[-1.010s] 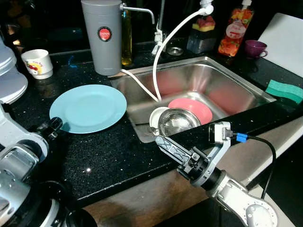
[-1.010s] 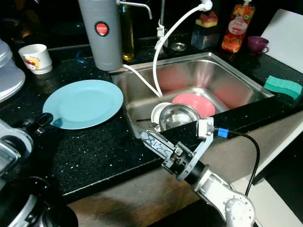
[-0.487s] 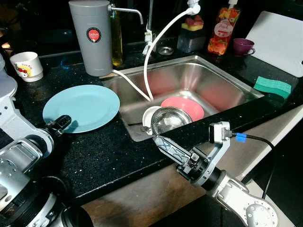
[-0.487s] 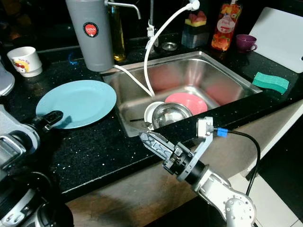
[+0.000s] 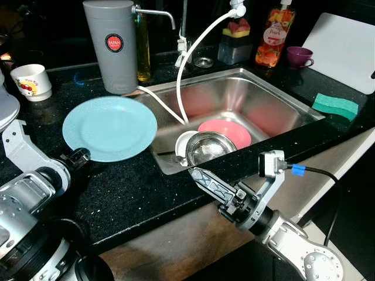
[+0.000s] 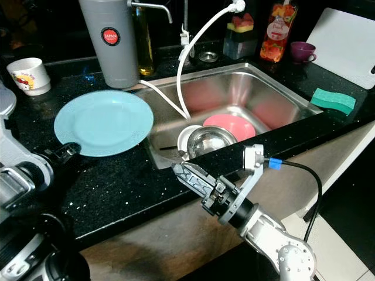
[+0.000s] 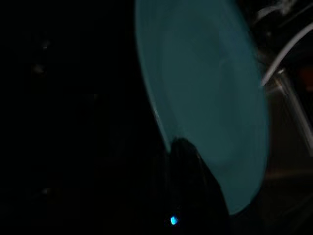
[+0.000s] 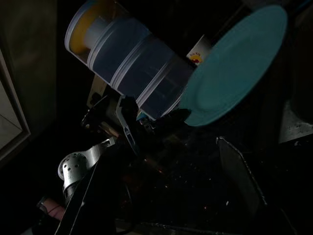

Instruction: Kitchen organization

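A light blue plate is held tilted over the black counter, its far side raised, left of the steel sink. My left gripper sits at the plate's near-left rim and is shut on it. In the left wrist view, one dark finger overlaps the plate's edge. In the sink are a pink plate, a steel bowl and a small white bowl. My right gripper hovers open and holding nothing over the counter's front edge, just before the sink.
A grey canister and a white mug stand behind the plate. A white hose hangs into the sink. Bottles, a purple cup, a white board and a green sponge sit at the right.
The blue plate has moved to the right, toward the sink, with my left gripper at its rim. The camera shifted earlier. My right arm has stayed where it was.
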Robot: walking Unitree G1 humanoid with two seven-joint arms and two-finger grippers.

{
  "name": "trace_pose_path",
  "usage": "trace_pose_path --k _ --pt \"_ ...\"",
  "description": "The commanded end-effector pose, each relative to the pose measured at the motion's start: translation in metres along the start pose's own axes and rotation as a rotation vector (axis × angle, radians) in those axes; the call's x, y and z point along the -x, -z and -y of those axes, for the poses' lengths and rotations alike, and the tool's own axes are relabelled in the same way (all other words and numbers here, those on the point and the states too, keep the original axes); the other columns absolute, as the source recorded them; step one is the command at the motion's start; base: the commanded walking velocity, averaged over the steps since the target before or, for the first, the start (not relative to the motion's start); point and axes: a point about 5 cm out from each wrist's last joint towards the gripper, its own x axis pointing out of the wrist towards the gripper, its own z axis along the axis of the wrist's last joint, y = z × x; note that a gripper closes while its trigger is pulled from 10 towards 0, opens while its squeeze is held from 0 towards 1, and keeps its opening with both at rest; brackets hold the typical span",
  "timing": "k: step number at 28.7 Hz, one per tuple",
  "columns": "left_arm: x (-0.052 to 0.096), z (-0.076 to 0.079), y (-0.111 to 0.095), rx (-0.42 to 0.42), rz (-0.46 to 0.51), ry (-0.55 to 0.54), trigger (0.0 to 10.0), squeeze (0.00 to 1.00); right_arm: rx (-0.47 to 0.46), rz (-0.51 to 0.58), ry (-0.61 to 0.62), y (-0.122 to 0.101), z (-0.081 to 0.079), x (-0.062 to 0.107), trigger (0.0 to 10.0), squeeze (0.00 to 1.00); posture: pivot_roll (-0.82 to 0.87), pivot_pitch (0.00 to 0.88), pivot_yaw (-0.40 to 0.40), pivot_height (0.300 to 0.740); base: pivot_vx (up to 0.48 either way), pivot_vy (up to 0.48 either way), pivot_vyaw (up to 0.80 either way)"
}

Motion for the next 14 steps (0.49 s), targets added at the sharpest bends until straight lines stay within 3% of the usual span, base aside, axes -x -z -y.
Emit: trace_pose_path --k 1,6,7,8,10,11,14 --pt "-0.001 -0.010 0.006 0.017 -0.045 -0.062 0.0 0.00 0.005 -0.001 -0.005 0.000 -0.002 -0.001 10.0 0.00 0.12 0.000 -0.001 0.740 0.000 0.000 0.00" --pt "-0.002 -0.006 0.002 0.024 -0.004 -0.034 0.0 0.00 0.003 -0.001 -0.005 0.000 -0.002 -0.001 10.0 0.00 0.12 0.000 -0.002 0.740 0.000 0.000 0.00" --pt "-0.003 0.002 0.000 0.012 0.015 0.021 0.0 0.00 0.003 -0.001 -0.005 0.000 -0.002 -0.001 10.0 0.00 0.12 0.000 -0.002 0.740 0.000 0.000 0.00" --pt "-0.002 0.020 -0.004 -0.016 0.046 0.144 0.0 0.00 0.002 0.001 -0.004 0.000 -0.002 -0.001 10.0 0.00 0.12 0.000 -0.002 0.740 0.000 0.000 0.00" --pt "0.000 0.032 -0.007 -0.034 0.063 0.230 0.0 0.00 0.001 0.003 -0.002 0.000 -0.002 -0.001 10.0 0.00 0.12 0.000 -0.002 0.740 0.000 0.000 0.00" --pt "0.003 0.047 -0.010 -0.075 0.092 0.322 0.0 0.00 -0.001 0.008 0.007 0.000 -0.001 -0.002 10.0 0.00 0.12 0.000 0.000 0.740 0.000 0.000 0.00" --pt "0.007 0.058 -0.014 -0.116 0.127 0.394 0.0 0.00 0.000 0.016 0.018 -0.001 0.001 -0.002 10.0 0.00 0.12 0.000 0.000 0.740 0.000 0.000 0.00"
